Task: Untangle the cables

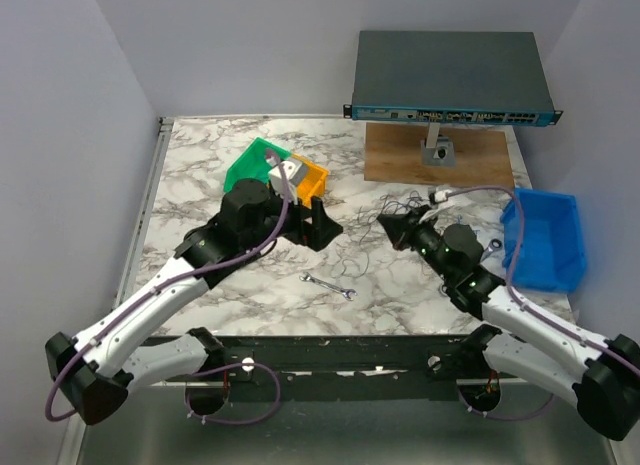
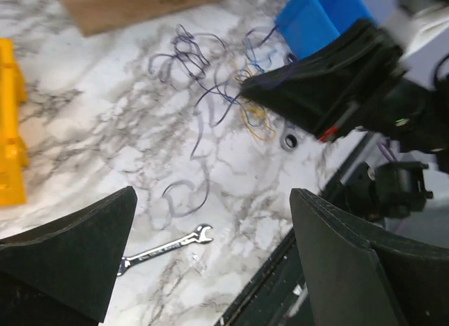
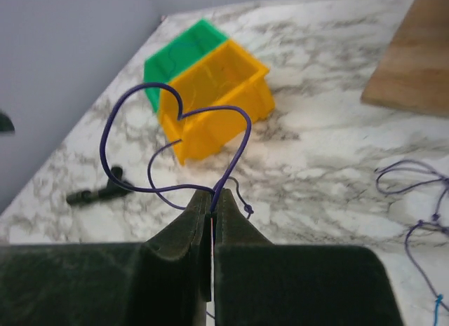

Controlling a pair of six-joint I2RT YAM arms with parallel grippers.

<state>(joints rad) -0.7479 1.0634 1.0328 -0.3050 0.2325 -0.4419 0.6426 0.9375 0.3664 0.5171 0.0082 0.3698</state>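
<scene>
The cables [image 2: 203,73] lie as a loose bunch of thin purple, blue and yellow wires on the marble table, and in the top view they [image 1: 398,201] sit just behind my right gripper. My right gripper [image 3: 212,200] is shut on one purple wire [image 3: 175,105], which loops up out of its tips. The left wrist view shows that same gripper [image 2: 247,94] at the edge of the bunch, beside the yellow strands [image 2: 256,119]. My left gripper [image 2: 212,200] hangs open over bare table, left of the bunch, with nothing between its fingers; in the top view it [image 1: 318,225] faces the right one.
A small wrench [image 1: 328,285] lies near the table's front edge. A green bin [image 1: 255,160] and a yellow bin [image 1: 310,180] stand behind the left arm, and a blue bin [image 1: 545,235] at the right. A wooden board [image 1: 440,155] carries a network switch [image 1: 450,80] at the back.
</scene>
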